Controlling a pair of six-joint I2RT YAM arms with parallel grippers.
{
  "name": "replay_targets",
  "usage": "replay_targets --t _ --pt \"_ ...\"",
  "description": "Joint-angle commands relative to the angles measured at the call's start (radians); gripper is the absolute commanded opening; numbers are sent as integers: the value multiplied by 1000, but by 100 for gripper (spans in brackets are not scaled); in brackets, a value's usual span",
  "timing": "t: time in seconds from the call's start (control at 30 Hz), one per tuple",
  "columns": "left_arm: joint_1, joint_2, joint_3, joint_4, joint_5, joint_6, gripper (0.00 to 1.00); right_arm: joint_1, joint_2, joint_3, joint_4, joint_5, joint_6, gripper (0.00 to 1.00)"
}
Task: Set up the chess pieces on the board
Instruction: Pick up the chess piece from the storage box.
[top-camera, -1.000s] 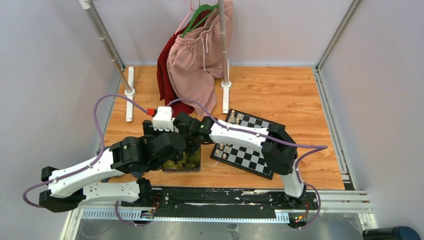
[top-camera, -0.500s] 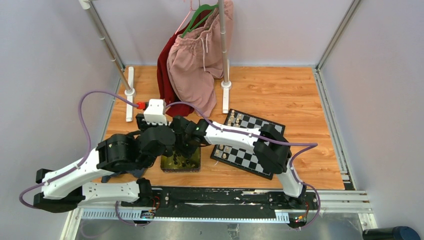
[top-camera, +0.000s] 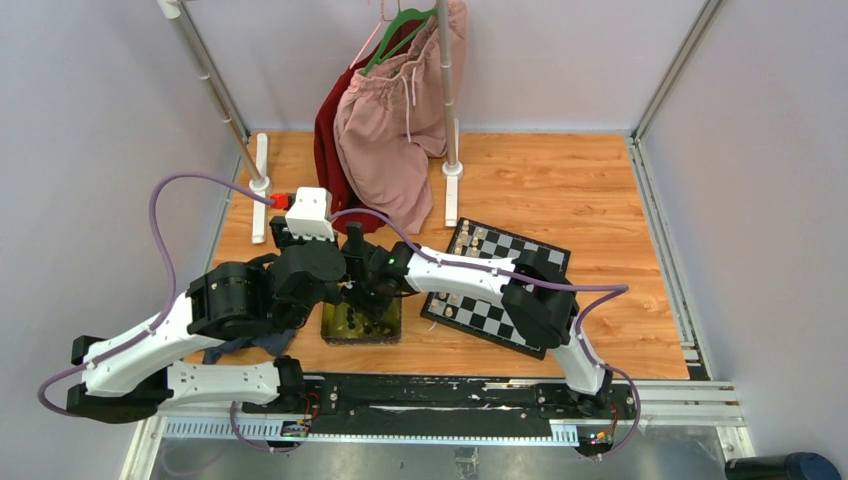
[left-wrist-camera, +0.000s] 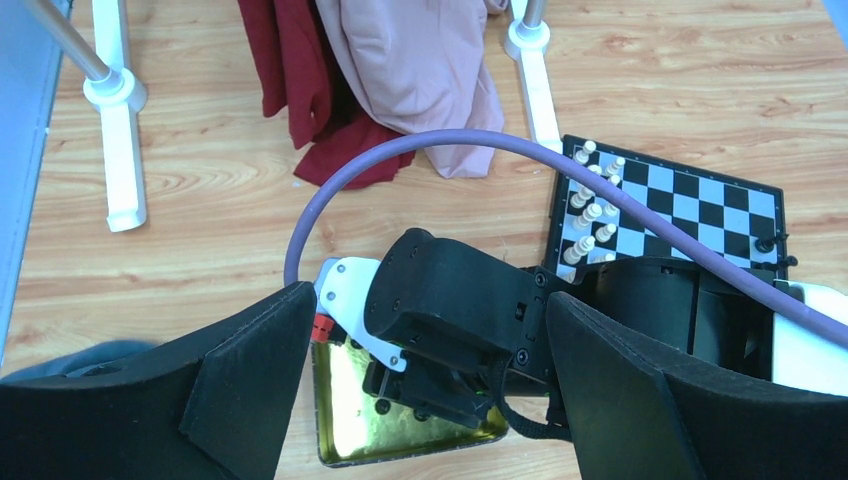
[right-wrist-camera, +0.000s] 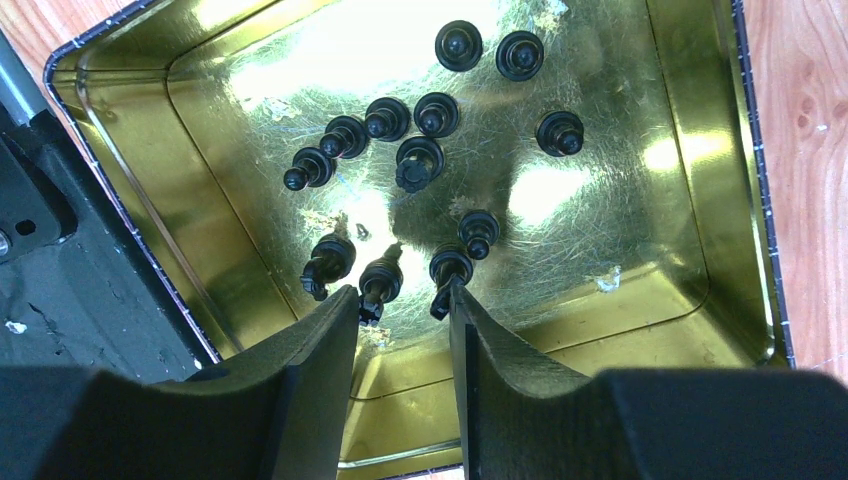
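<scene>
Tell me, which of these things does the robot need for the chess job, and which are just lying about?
Needed: black chess pieces, gold tray holding them, board, right gripper.
Lying about: pink garment, red garment, white rack, bluish cloth.

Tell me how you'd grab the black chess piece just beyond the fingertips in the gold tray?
Probably from straight above, pinching the chess piece across its slim stem: walls of the tray block side approaches, and neighbours crowd both sides.
</scene>
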Motion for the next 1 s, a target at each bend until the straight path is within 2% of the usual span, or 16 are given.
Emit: replay_targets --t 0.0,0.5,0.97 --pt "1 -6 27 13 -30 17 91 2 30 26 -13 -1 1 43" --pt "1 -21 23 17 -32 34 91 -21 51 45 -10 62 17 40" --pt "1 -29 20 16 -40 48 91 -35 75 55 -11 85 37 33"
